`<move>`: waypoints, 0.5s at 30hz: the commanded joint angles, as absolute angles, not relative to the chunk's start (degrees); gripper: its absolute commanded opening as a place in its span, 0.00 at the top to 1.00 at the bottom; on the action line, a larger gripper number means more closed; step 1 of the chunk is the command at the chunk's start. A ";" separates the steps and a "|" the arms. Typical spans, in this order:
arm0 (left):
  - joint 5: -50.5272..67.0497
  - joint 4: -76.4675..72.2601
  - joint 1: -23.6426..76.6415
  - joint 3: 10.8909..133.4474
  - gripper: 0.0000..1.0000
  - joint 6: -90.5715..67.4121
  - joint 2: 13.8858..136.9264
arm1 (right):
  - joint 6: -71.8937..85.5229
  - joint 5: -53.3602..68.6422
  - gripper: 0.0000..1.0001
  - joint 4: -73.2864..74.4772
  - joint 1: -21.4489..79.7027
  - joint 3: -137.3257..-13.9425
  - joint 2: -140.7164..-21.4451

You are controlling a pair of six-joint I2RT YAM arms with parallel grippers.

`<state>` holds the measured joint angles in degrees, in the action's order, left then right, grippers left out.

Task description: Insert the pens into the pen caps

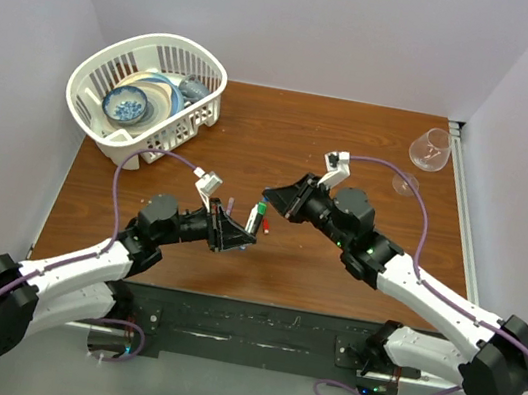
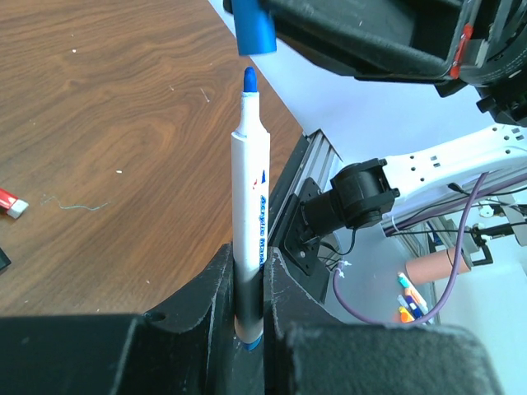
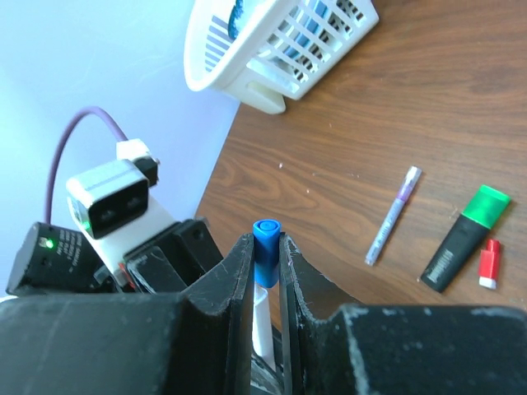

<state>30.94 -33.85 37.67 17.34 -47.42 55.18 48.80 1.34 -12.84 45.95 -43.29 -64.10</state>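
My left gripper [image 2: 249, 257] is shut on the lower barrel of a white pen [image 2: 249, 206] with a bare blue tip, held upright. My right gripper [image 3: 265, 243] is shut on a blue cap [image 3: 265, 239], which hangs just above the pen's tip [image 2: 249, 80] with a small gap, in line with it. The two grippers meet above mid-table, left [image 1: 241, 234] and right [image 1: 276, 201]. On the table lie a thin purple pen [image 3: 393, 216], a stubby black marker with a green end [image 3: 464, 239] and a red cap [image 3: 489, 263].
A white basket [image 1: 91, 113] holding bowls stands at the far left corner. One clear stemmed glass sits at the far right. The red cap also shows on the wood in the left wrist view [image 2: 10, 202].
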 commanded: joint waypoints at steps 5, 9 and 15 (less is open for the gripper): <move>30.76 -35.34 37.88 17.93 1.00 -46.67 53.27 | 48.43 -2.55 0.94 -14.06 47.55 -48.07 -66.00; 30.41 -34.37 37.97 18.46 1.00 -45.88 53.09 | 47.99 -3.42 0.95 -13.89 48.43 -48.08 -66.44; 30.06 -32.87 37.97 19.16 1.00 -44.83 53.17 | 48.43 -3.43 0.94 -13.80 49.48 -47.46 -66.53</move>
<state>30.74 -32.47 37.67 17.34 -46.85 53.87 48.64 -1.89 -12.53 48.66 -45.47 -66.98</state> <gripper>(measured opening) 0.169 0.167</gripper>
